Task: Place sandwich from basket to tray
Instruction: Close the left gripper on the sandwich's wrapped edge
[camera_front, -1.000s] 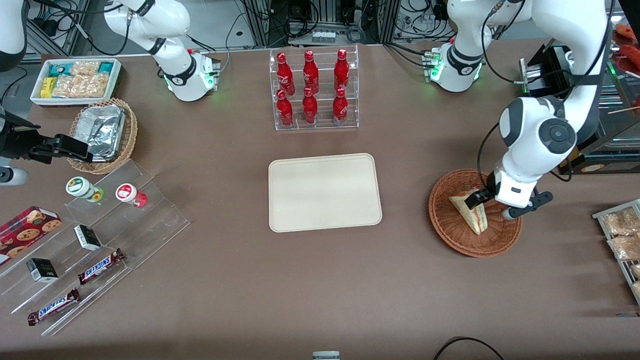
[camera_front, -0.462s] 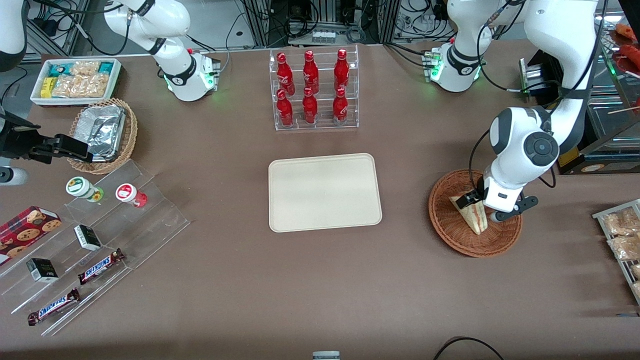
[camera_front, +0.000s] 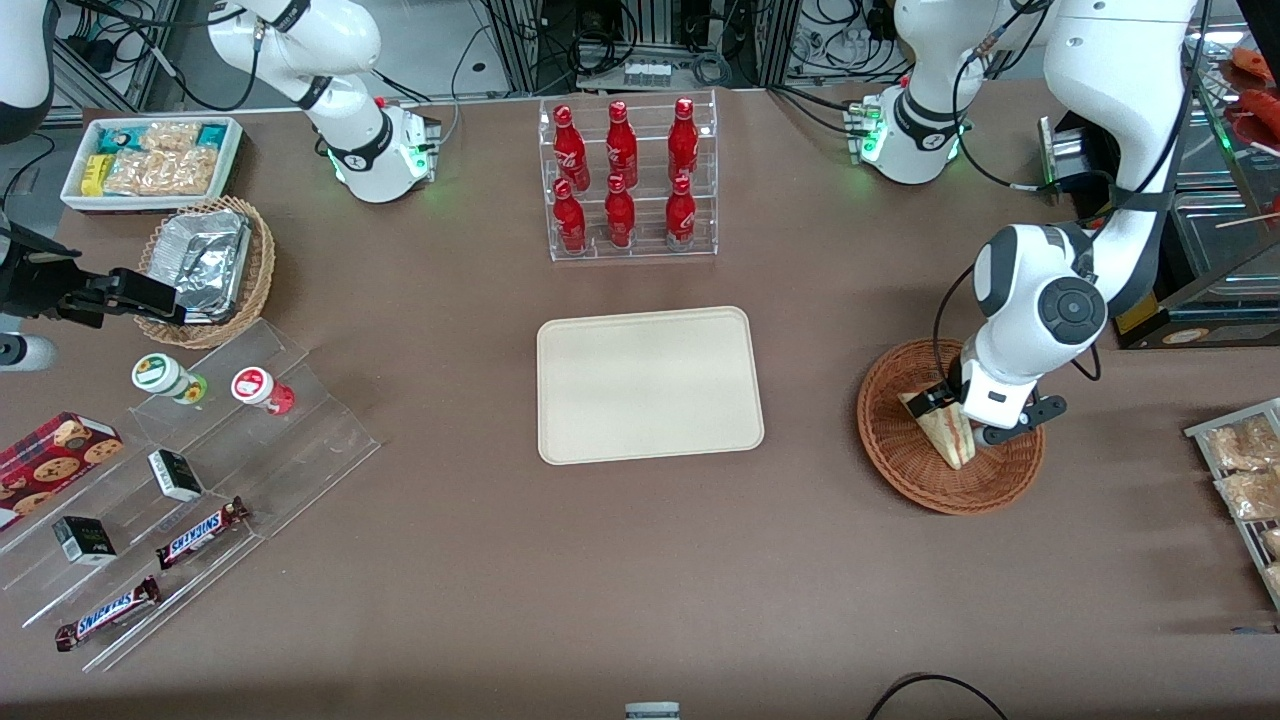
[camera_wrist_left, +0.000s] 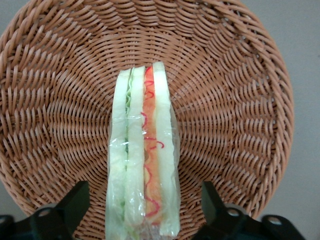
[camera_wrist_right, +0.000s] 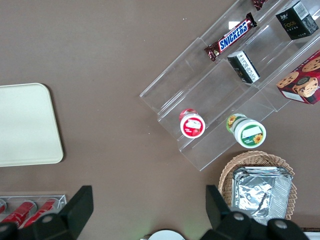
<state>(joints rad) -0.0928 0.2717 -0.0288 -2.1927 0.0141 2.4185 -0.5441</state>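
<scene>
Table: brown top (camera_front: 640, 560), cables and racks at its farther edge.
Sandwich (camera_wrist_left: 142, 160): standing in the basket (camera_wrist_left: 240, 100), cut edge up.
Gripper (camera_wrist_left: 142, 212): low over the basket, fingers apart, one on each side of the sandwich — wrist view shows both gaps.
Front view: arm hides that grip; tray (camera_front: 648, 384) sits apart.
Writing: "Snickers" bars (camera_front: 200, 532) on a clear stand.
</scene>
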